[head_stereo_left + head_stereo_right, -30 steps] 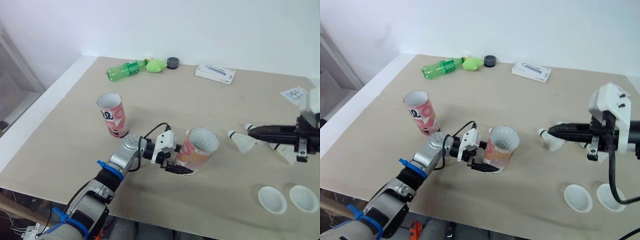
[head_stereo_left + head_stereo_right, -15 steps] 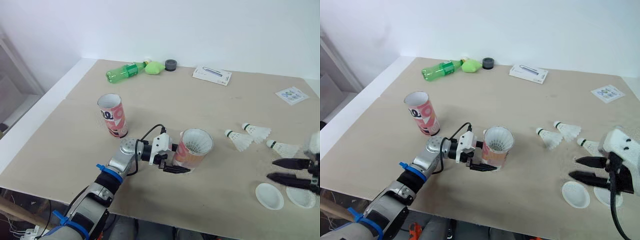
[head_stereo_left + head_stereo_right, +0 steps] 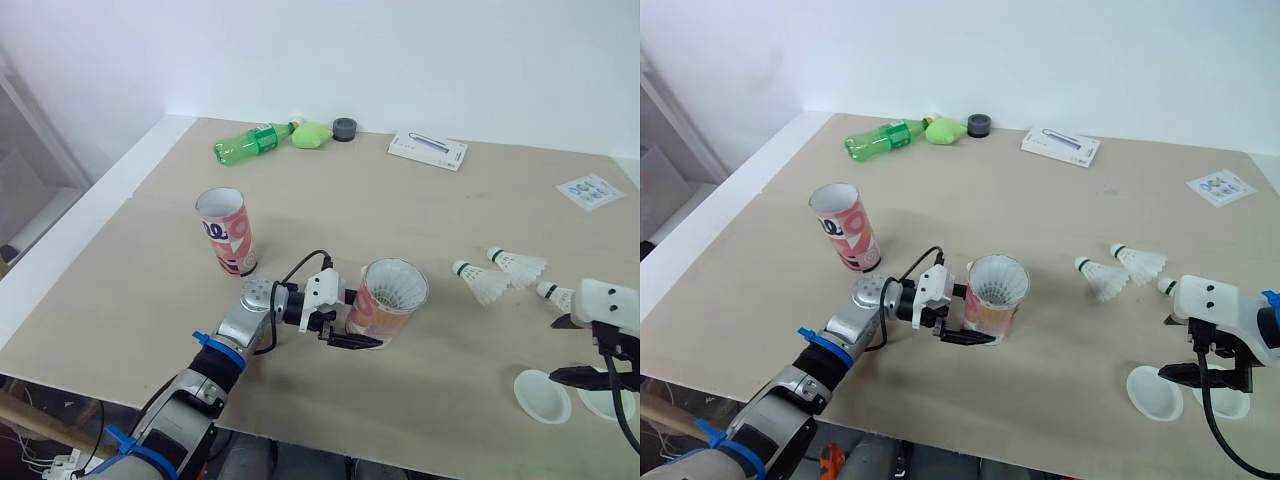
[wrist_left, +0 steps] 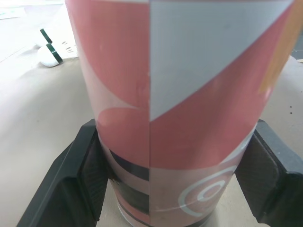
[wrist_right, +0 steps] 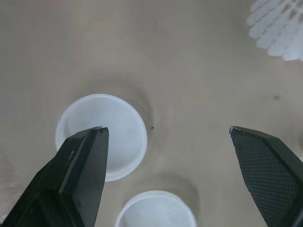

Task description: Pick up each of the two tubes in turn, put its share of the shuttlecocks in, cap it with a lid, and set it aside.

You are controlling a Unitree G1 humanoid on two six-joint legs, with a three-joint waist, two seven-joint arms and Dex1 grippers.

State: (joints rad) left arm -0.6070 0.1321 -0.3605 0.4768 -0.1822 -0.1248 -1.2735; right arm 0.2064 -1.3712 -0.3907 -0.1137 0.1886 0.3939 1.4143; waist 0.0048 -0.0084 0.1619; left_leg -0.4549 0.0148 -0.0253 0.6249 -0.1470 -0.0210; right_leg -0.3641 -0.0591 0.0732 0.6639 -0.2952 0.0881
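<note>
Left gripper: clamped on tube, apparently loaded. Right gripper: spread wide near lid, 4 o'clock of tube; centre on rim before closing.

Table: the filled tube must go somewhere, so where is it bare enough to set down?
The middle of the table is bare, between the white box and bottle at the far edge and the held tube. Left of the standing tube is bare too. Crowded: the right near corner, with shuttlecocks, lids and the right end effector.
</note>
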